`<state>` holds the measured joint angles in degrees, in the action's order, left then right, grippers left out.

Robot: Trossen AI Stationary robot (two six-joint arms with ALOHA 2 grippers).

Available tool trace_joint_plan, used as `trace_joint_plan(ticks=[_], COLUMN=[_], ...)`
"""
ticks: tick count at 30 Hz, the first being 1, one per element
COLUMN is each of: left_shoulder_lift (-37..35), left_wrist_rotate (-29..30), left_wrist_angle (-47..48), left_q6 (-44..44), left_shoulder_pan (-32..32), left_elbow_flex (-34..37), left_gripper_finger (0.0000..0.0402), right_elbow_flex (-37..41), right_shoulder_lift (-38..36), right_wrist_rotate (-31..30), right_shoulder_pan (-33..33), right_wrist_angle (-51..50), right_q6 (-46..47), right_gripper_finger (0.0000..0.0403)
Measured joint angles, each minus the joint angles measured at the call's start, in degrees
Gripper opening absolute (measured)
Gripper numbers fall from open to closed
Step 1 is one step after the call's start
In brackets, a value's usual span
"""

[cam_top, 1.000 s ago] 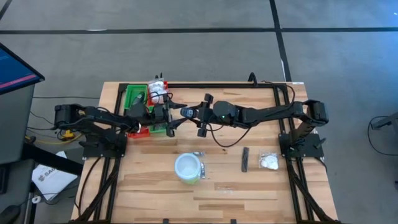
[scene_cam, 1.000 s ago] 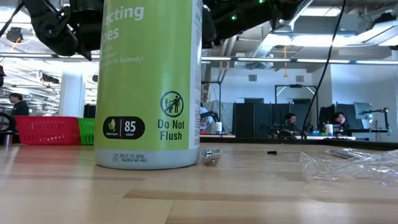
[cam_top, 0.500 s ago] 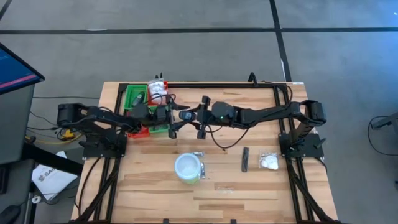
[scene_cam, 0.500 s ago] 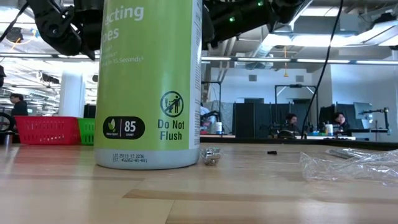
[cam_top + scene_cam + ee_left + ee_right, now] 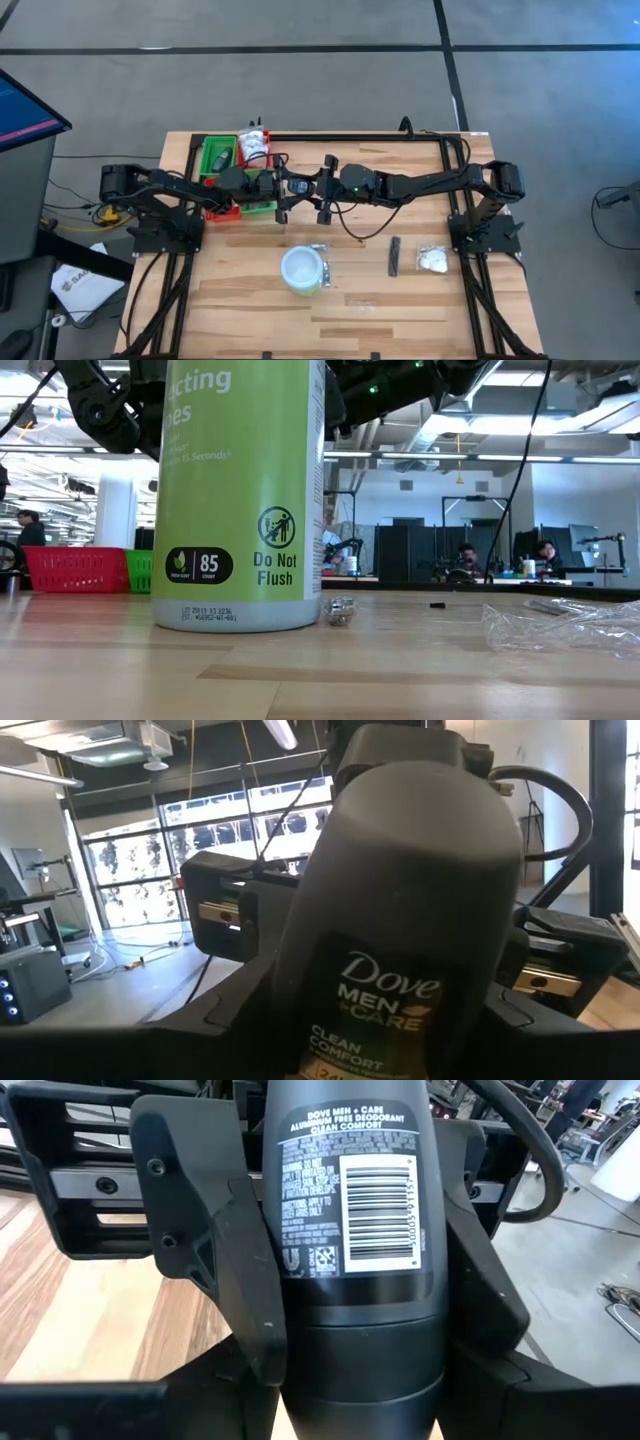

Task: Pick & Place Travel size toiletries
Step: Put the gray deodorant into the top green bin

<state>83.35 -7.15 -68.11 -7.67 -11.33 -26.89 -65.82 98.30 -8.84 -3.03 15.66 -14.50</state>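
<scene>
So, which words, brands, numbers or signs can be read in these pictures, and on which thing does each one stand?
"Dove MEN+CARE CLEAN COMFORT": front of the dark grey deodorant stick.
"DOVE MEN+CARE ALUMINUM FREE DEODORANT CLEAN COMFORT": its back label, above a barcode; the fine print and the digits are only partly legible.
"Do Not Flush", with a no-toilet sign: green wipes tub.
"85": same tub; "COUNT" under it is barely legible.
"...cting" and "...Seconds": cut-off words on the tub.

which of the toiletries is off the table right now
The dark grey Dove deodorant stick, held in the air between the left gripper and right gripper. The black stick and white packet lie on the table.
</scene>
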Motion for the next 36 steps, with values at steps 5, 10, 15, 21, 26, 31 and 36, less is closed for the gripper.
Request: trace_joint_plan(ticks=[5, 10, 15, 21, 26, 31, 36], left_shoulder_lift=[0.00, 0.00, 0.00, 0.00, -0.50, -3.27, -10.73], left_wrist_rotate=[-0.19, -0.35, -0.82, -0.73, -0.43, 2.18, 6.15], left_wrist_angle=[-0.05, -0.10, -0.23, -0.25, -0.01, 1.82, 8.64], left_q6=[0.21, 0.90, 0.97, 1.01, 1.08, 1.15, 0.77], left_shoulder_pan=[0.00, 0.00, 0.00, 0.00, 0.00, -0.31, -1.13], left_elbow_flex=[0.00, 0.00, 0.00, 0.00, 0.02, 1.29, 4.08], left_gripper_finger=[0.0199, 0.0199, 0.0199, 0.0199, 0.0199, 0.0199, 0.0199], right_elbow_flex=[0.00, -0.01, 0.00, 0.00, -0.02, -0.02, -0.02], right_shoulder_lift=[0.00, 0.00, 0.00, -0.02, -0.09, -0.09, -0.09], right_wrist_rotate=[-0.02, -0.02, 0.00, -0.04, -0.25, -0.44, -0.48], right_shoulder_pan=[0.00, 0.02, -0.09, -0.27, -0.81, -1.70, -3.19], right_wrist_angle=[-0.02, -0.05, -0.19, -0.51, -3.46, -5.00, -7.83], right_q6=[-0.01, 1.90, 2.15, 1.90, 2.06, 3.44, 5.07], right_gripper_finger=[0.0192, 0.0206, 0.0220, 0.0221, 0.0220, 0.0220, 0.0220])
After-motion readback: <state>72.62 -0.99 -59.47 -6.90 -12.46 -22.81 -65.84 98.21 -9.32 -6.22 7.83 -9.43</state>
